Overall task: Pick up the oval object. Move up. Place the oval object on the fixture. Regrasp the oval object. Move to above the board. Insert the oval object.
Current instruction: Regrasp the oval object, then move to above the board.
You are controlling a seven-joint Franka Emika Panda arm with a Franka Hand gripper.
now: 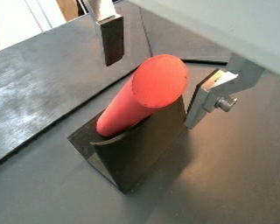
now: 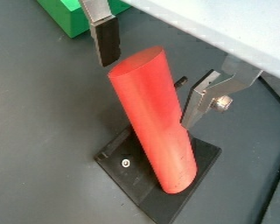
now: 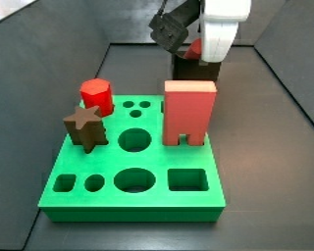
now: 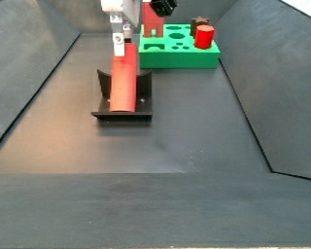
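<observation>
- oval object leans on the fixture, well clear of the board
- gripper open, fingers straddling the rod's upper end, not touching
- regrasp: centre first, then close squarely

I'm seeing the light-red oval object leaning tilted on the dark fixture, the green board sitting beyond; the gripper is straddling its top, fingers apart.
</observation>
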